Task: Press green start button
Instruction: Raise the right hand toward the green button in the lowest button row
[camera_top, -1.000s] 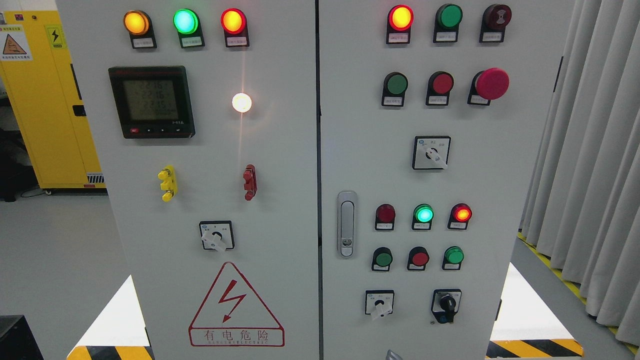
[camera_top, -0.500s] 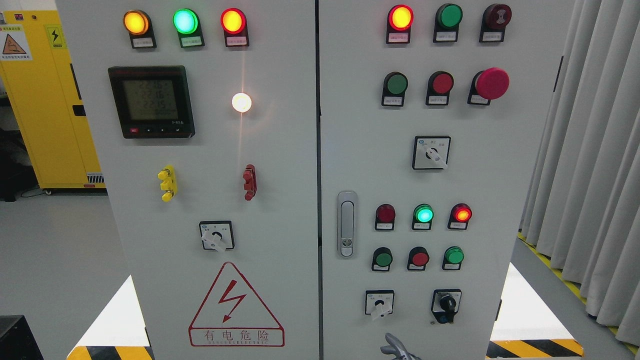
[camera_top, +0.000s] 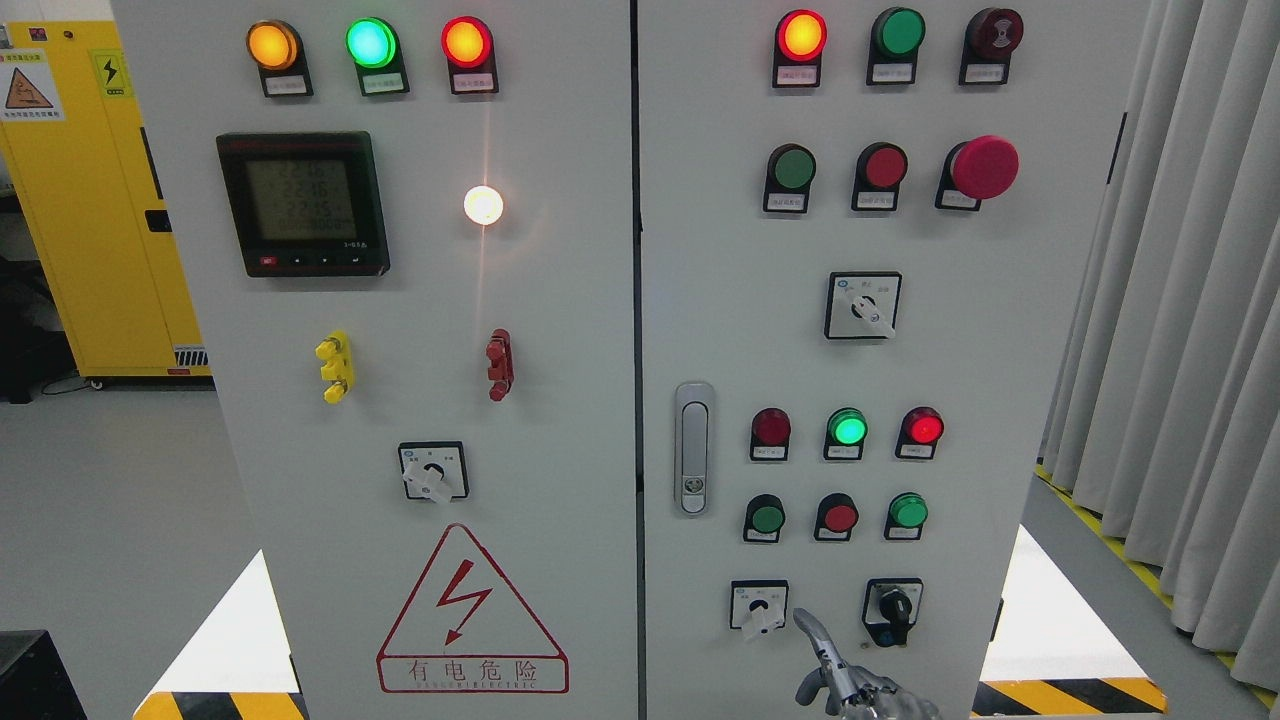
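Green buttons (camera_top: 767, 517) show unobstructed; right hand (camera_top: 850, 680), one finger extended, others curled, is cut off below.

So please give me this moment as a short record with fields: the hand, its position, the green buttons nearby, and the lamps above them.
hand: right hand, one finger extended upward, touching nothing
position: bottom edge, between two knob switches
green buttons above: left one, right one, red button between
lamps above: green lamp lit
left hand: not visible
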